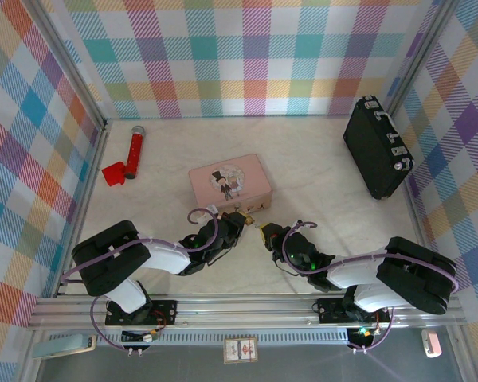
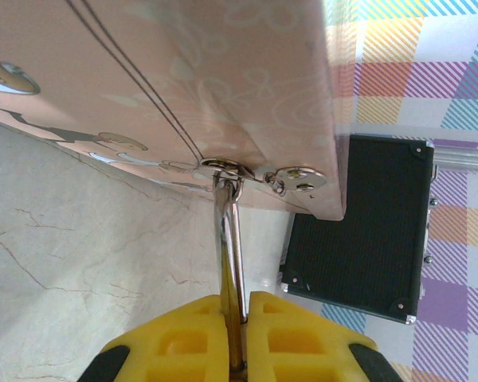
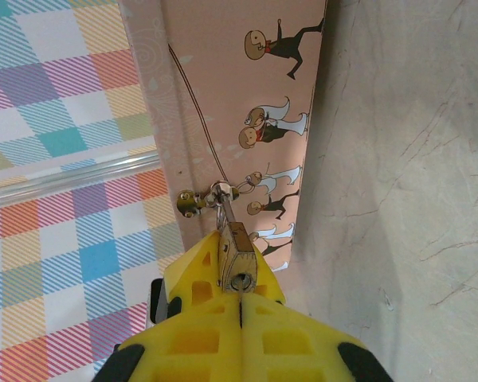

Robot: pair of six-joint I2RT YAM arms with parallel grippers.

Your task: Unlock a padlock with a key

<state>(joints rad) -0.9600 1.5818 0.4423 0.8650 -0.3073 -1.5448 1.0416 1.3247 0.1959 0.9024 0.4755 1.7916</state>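
While hooked on the pink tin's [image 3: 239, 95] hasp [image 3: 215, 195], padlock [image 3: 239, 259]: pinched in left fingers, keyhole [image 3: 240, 280] pointing back at right wrist.
Right fingers: clamped on thin key at the keyhole.

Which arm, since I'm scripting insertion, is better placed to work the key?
Right, probably: the right fingers pinch what looks like the key, while the left fingers grip the padlock at the hasp of the pink box, keyhole exposed.

padlock [image 3: 238, 253] part hidden in L claw, tin [image 3: 223, 79] cropped
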